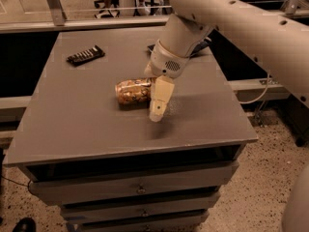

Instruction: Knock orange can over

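Mid-table: can lying on its side, ends pointing left-right | gripper at can's right end, tip angled down near table top, contact unclear | gripper apart or together: cannot tell | black bar back left, well apart from can | arm enters from upper right

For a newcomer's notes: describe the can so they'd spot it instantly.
On the grey cabinet top, look mid-surface, right beside the gripper. The can lies on its side there, the only shiny orange-gold cylinder; the bar farther back is flat and black.
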